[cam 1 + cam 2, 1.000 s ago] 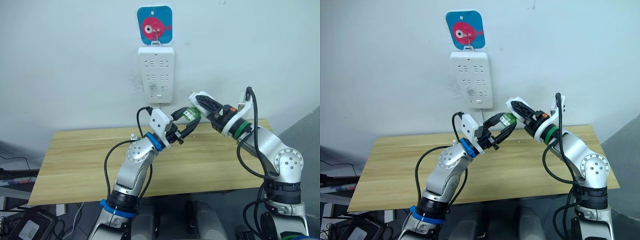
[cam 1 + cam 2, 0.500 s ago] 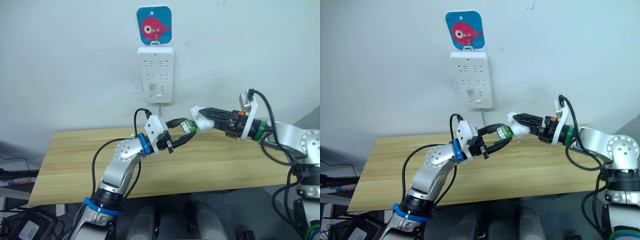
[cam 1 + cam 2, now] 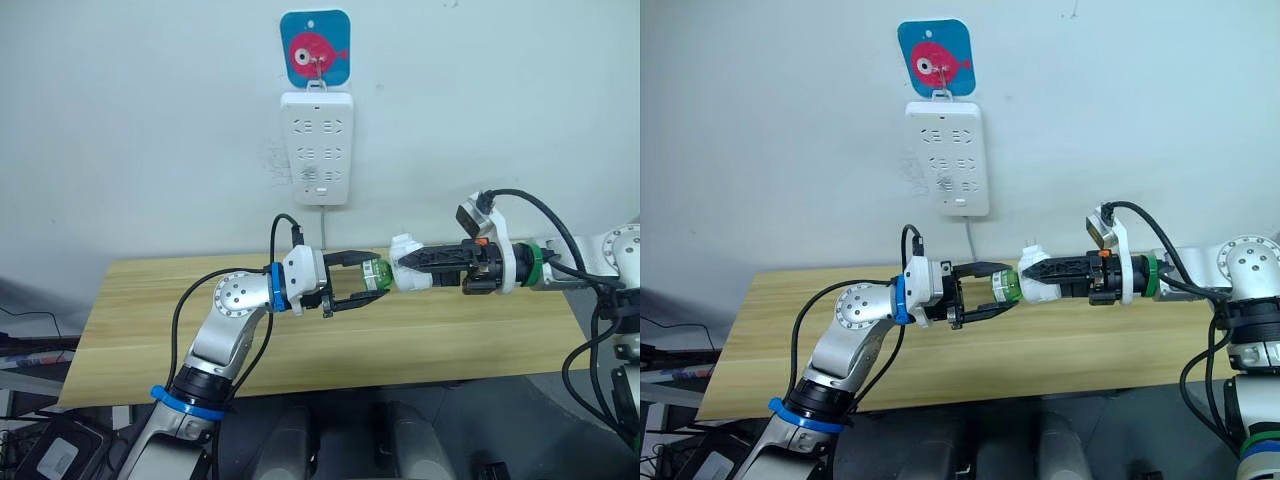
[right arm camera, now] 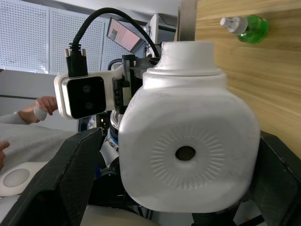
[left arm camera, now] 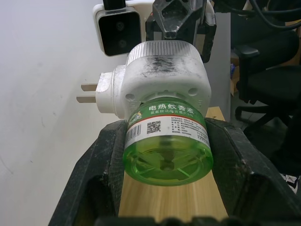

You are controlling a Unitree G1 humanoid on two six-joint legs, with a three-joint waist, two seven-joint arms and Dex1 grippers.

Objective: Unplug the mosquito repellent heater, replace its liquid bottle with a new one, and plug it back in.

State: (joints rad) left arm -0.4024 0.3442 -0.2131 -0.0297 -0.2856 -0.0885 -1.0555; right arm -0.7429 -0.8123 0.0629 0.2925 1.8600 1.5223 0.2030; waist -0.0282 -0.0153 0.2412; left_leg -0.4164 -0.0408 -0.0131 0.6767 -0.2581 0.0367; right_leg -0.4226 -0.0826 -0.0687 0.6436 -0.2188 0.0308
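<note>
The white mosquito repellent heater [image 3: 410,275] hangs in mid-air over the wooden table [image 3: 150,320], unplugged, with its two prongs [image 5: 87,93] bare. My right gripper [image 3: 420,273] is shut on its body from the right. A green liquid bottle [image 3: 377,274] sticks out of the heater toward my left arm. My left gripper [image 3: 378,281] is shut on that bottle, one finger [image 5: 106,160] pressed against each side. A second green bottle [image 4: 244,26] with a white cap lies on the table.
A tall white power strip [image 3: 315,145] hangs on the wall above the table, under a blue hook plate with a pink fish [image 3: 315,48]. A cord [image 3: 970,240] drops from the strip behind the table. A person's hand [image 4: 40,106] shows far off.
Both arms have come down and levelled out. The heater and bottle moved from tilted and higher to horizontal and lower. The left fingers stay around the bottle.
</note>
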